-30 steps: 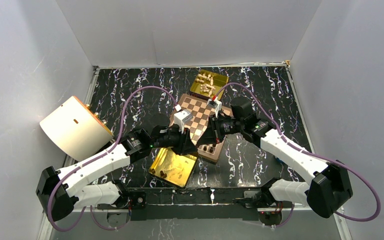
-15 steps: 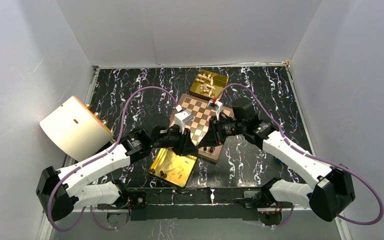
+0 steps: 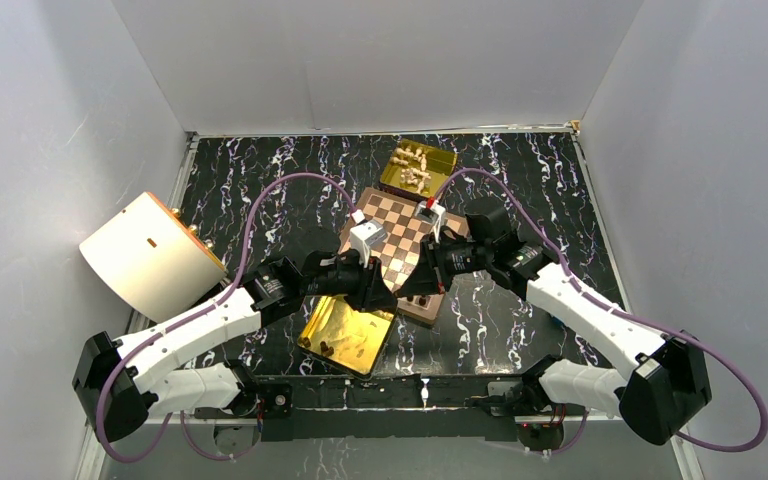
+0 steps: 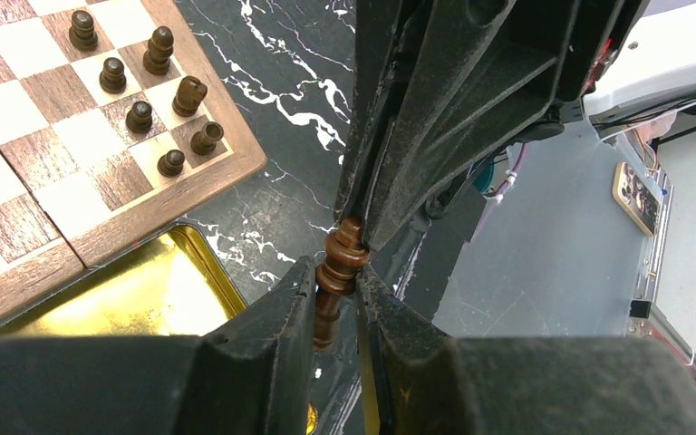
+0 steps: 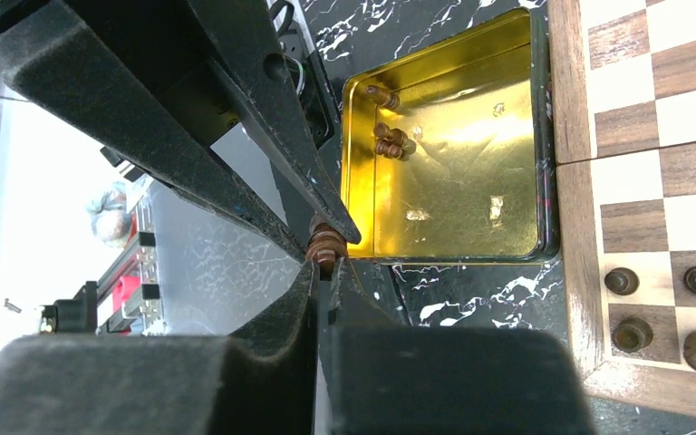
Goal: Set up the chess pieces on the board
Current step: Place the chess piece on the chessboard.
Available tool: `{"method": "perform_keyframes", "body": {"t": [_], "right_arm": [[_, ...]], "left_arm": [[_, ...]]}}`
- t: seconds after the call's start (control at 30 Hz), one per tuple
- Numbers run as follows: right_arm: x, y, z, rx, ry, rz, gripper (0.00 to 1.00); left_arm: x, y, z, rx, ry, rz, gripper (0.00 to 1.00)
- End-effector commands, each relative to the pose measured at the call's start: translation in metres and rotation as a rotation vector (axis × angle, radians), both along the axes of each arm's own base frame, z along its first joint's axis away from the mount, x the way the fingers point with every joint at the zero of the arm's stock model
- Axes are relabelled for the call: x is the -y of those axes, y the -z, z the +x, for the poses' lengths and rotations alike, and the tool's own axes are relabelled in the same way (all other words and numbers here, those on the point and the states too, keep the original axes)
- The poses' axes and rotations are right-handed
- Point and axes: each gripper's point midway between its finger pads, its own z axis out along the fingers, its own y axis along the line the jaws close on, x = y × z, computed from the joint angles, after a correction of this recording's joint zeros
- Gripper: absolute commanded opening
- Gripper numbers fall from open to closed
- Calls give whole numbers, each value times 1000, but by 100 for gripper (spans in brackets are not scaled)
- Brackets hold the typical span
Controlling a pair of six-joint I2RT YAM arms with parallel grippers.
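A dark brown chess piece [image 4: 333, 276] is clamped between my left gripper's [image 4: 335, 290] fingers above the table beside the board's near corner. My right gripper [image 5: 326, 263] meets it tip to tip and is shut, empty, at the piece's other end [image 5: 326, 243]. In the top view the left gripper [image 3: 384, 291] and the right gripper [image 3: 404, 288] touch over the board's [image 3: 428, 316] near edge. Several dark pieces [image 4: 149, 86] stand on the board's [image 4: 231, 172] near corner squares; they also show in the right wrist view [image 5: 662, 313].
A gold tray [image 3: 325, 322] with a few dark pieces [image 5: 388, 140] lies just in front of the board. A second gold tray [image 3: 444, 160] with cream pieces sits behind the board. A cream round box [image 3: 150, 255] stands at the left.
My right gripper has barely moved, and its tips are still shut at the piece that the left gripper holds. The left arm has barely moved.
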Motion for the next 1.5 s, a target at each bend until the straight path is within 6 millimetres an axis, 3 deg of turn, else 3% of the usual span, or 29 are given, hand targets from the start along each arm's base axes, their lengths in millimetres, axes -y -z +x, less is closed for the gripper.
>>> {"method": "perform_keyframes", "body": {"t": [0.0,0.1,0.17,0.37,0.47,0.57,0.63,0.7,0.87,0.9,1.03,1.33,1.37,1.4,1.47], "right_arm": [[-1,-12,7,61,34,24,16],[-2,-18,7,60,37,32,29],[-2,-22,7,57,34,45,31],[-6,-13,4,16,0,42,17],[-6,-15,5,13,5,42,31],[-6,-19,10,38,36,49,35],[-8,-25,11,53,38,69,29],[-9,-28,9,48,28,84,17],[-11,-21,7,16,6,76,2],[-11,-20,6,14,4,76,0],[-8,-17,17,38,71,38,0],[20,-21,57,213,298,-152,0],[24,-22,62,229,324,-177,0],[29,-21,67,242,353,-207,0],[38,-20,75,260,396,-271,0]], "left_arm": [[7,-18,-1,32,25,-72,17],[7,-18,-2,31,32,-73,17],[7,-18,-3,28,37,-73,17],[7,-16,-3,28,38,-69,17],[7,-15,-4,27,44,-69,17],[7,-12,-4,23,47,-64,17],[8,-12,-5,20,52,-65,17],[7,-12,-5,21,50,-65,17],[6,-14,-4,30,45,-69,18],[6,-14,-4,30,42,-69,21],[3,-11,0,33,4,-55,52],[-7,-6,6,66,-40,-20,68],[-9,-4,8,70,-56,-8,81],[-11,-3,11,75,-71,1,88],[-14,0,13,88,-84,20,90]]}}
